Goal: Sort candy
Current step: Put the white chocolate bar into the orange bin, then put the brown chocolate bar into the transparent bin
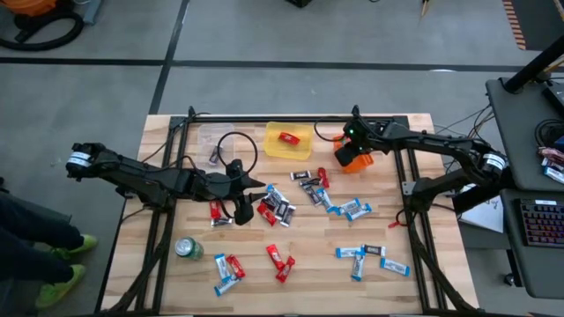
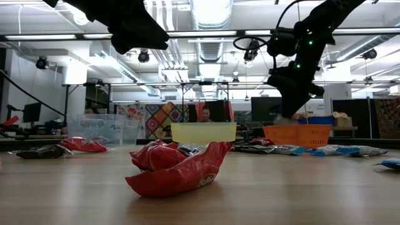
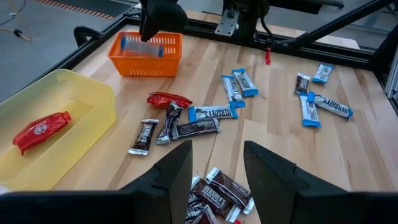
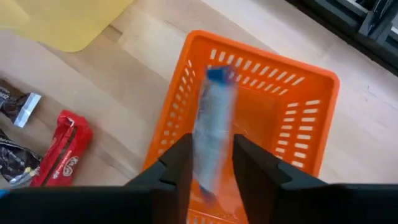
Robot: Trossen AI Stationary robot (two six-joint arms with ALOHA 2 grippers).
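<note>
Wrapped candy bars in red, blue-and-white and dark brown lie scattered on the wooden table, with a pile (image 1: 278,207) at its middle. My left gripper (image 3: 217,180) hangs open high above the dark bars (image 3: 217,193) of that pile. My right gripper (image 4: 211,168) is open over the orange basket (image 4: 280,118) at the table's far side. A blue-and-white bar (image 4: 211,130) shows blurred in the gap between its fingers, above the basket's inside. One red bar (image 1: 288,137) lies in the yellow bin (image 1: 304,150).
A round green can (image 1: 188,249) stands near the table's left near corner. A clear container (image 2: 94,128) sits left of the yellow bin (image 2: 203,132). A black cable (image 1: 233,145) loops beside the left arm. Loose bars cover the table's middle and near right.
</note>
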